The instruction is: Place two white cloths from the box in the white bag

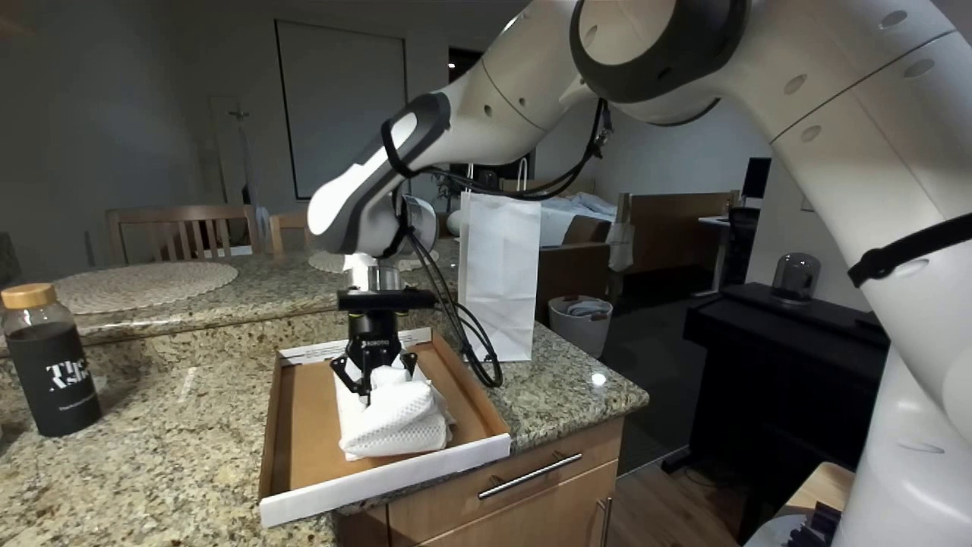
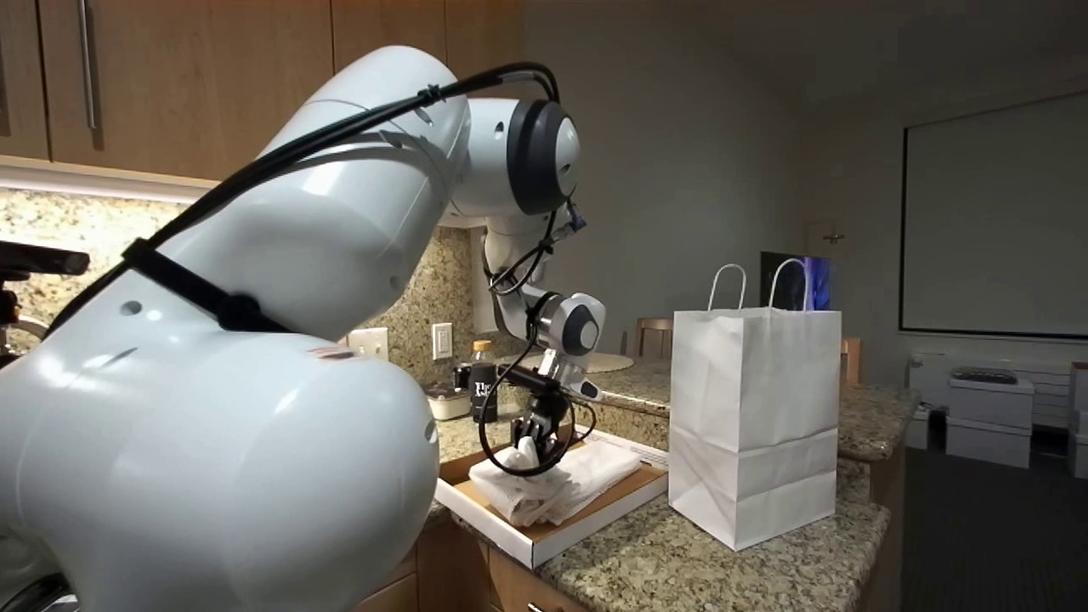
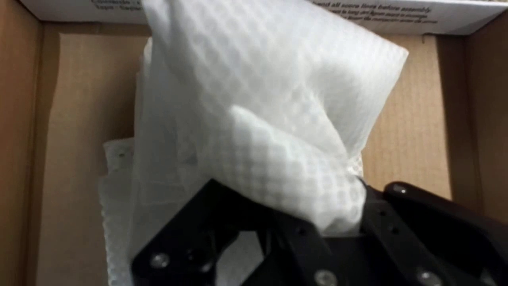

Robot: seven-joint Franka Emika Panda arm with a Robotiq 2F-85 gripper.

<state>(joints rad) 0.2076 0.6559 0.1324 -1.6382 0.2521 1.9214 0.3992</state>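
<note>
Bunched white cloth (image 3: 254, 159) rises between the fingers of my gripper (image 3: 321, 210) in the wrist view, and the jaws look closed on it. In both exterior views the gripper (image 1: 389, 380) points down into the box (image 1: 387, 480), a shallow cardboard tray with white outer walls. The crumpled white cloth (image 1: 399, 418) still rests low in the box. More white fabric (image 2: 603, 467) lies flat beneath and beside it; how many pieces cannot be told. The white bag (image 2: 748, 425) stands upright beside the box, handles up. Its inside is hidden.
A dark bottle with a wooden cap (image 1: 53, 372) stands on the granite counter, on the box's far side from the bag. A raised ledge with round woven mats (image 1: 148, 285) runs behind. Black cables (image 1: 471, 334) loop from the wrist near the bag. The counter edge (image 1: 634, 403) lies close by.
</note>
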